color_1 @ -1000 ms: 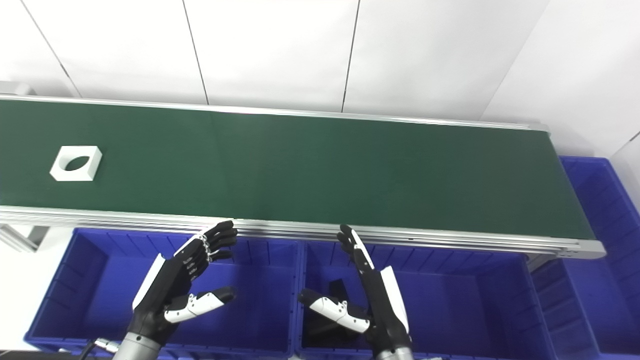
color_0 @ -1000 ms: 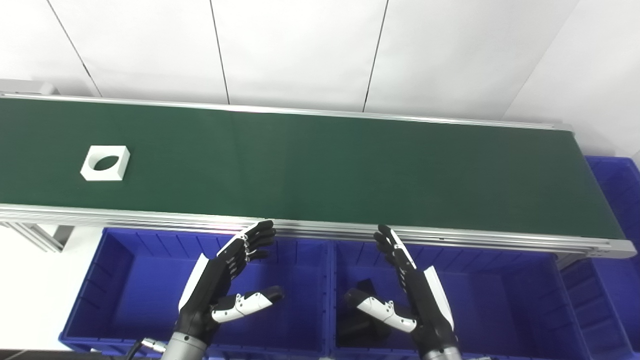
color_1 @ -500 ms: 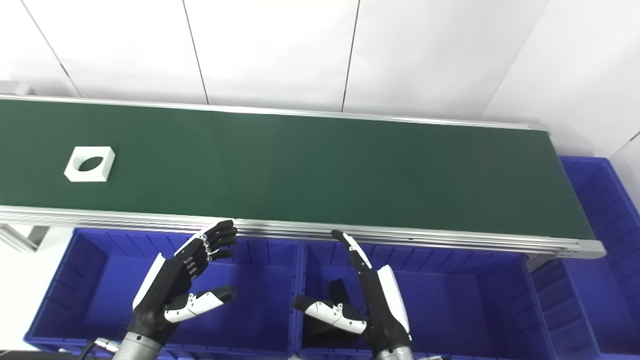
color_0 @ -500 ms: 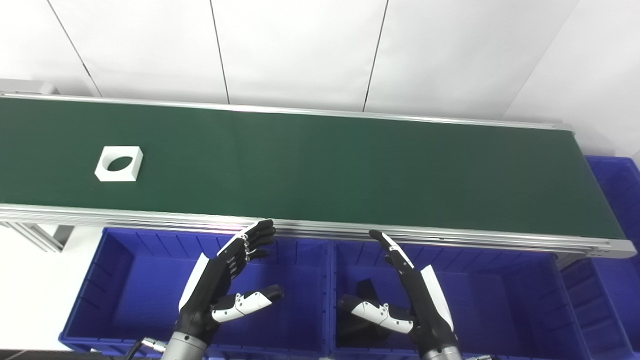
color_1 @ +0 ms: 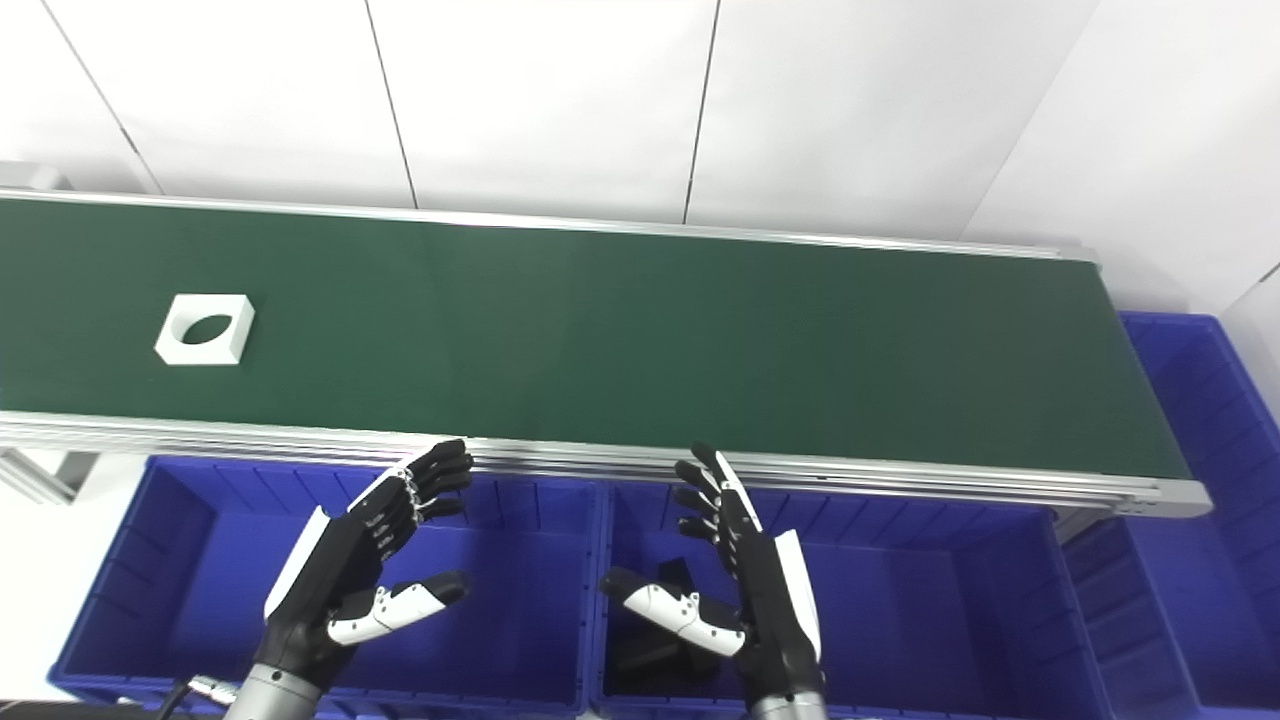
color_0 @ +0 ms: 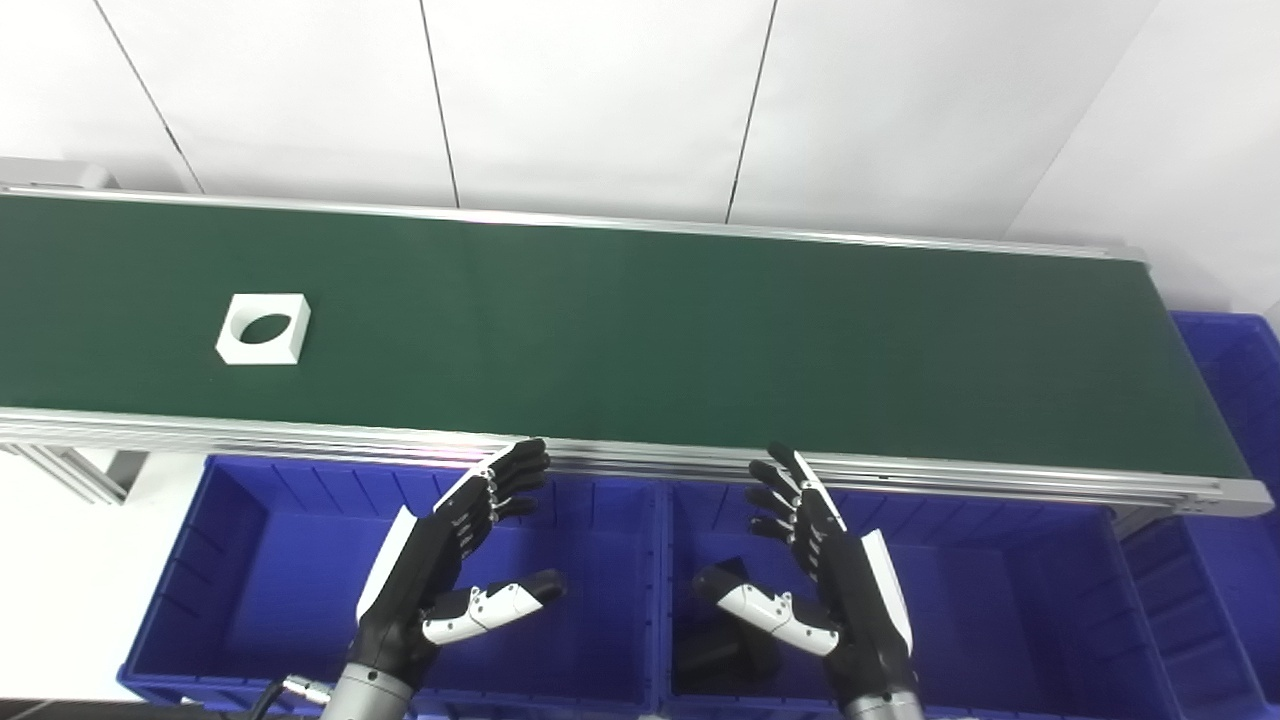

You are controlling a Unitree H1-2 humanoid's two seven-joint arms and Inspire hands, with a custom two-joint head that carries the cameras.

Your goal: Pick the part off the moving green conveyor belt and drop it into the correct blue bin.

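Far over on the left, a white part (color_0: 263, 329) lies flat on the green conveyor belt (color_0: 700, 340). It is a square block with a round hole through its middle, and it sits nearer the belt's front rail than its back one, well apart from both hands. The belt runs the whole width of the scene, edged with a silver frame (color_0: 640, 462), against a white panelled wall (color_0: 600, 100).

Below the front rail stands a row of blue bins. The left bin (color_0: 250, 560) shows only its bare blue floor. Over it hovers the left hand (color_0: 445, 560), palm turned inward, its fingers (color_0: 505, 480) spread and slightly curled up near the rail, the thumb held out toward the middle. It grips nothing.

Just beside it, over the middle bin (color_0: 1000, 600), the right hand (color_0: 825, 575) mirrors that pose: fingers apart and raised toward the rail, thumb pointing left, holding nothing. A dark object (color_0: 725, 655) lies on the floor of this bin, partly hidden behind the thumb; I cannot make out what it is.

At the far right, past the end of the belt, another blue bin (color_0: 1235, 400) shows in part.
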